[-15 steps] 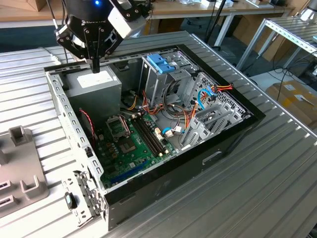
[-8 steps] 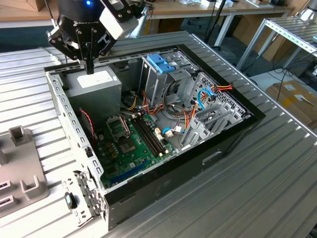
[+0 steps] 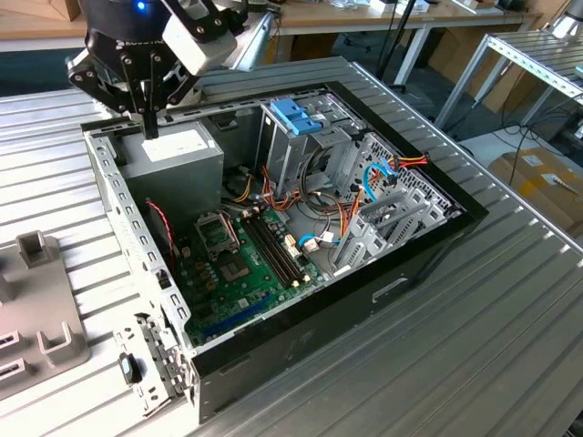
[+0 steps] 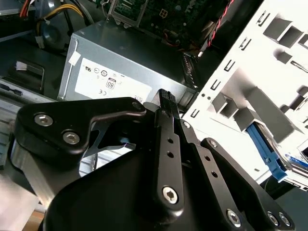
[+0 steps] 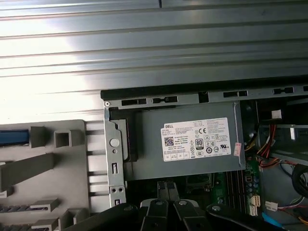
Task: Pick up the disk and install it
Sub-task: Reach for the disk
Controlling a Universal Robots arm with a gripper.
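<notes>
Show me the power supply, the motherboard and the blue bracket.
Power supply (image 5: 192,140): first wrist view, its pale label.
Motherboard (image 3: 235,278): exterior view, green board surface.
Blue bracket (image 3: 296,116): exterior view, its top face.

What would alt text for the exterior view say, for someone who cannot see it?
A black robot arm holds its closed tool over the grey power supply in a corner of an open computer case lying on a ribbed metal table. Inside are a green motherboard, coloured cables and a metal cage topped with a blue bracket.
</notes>
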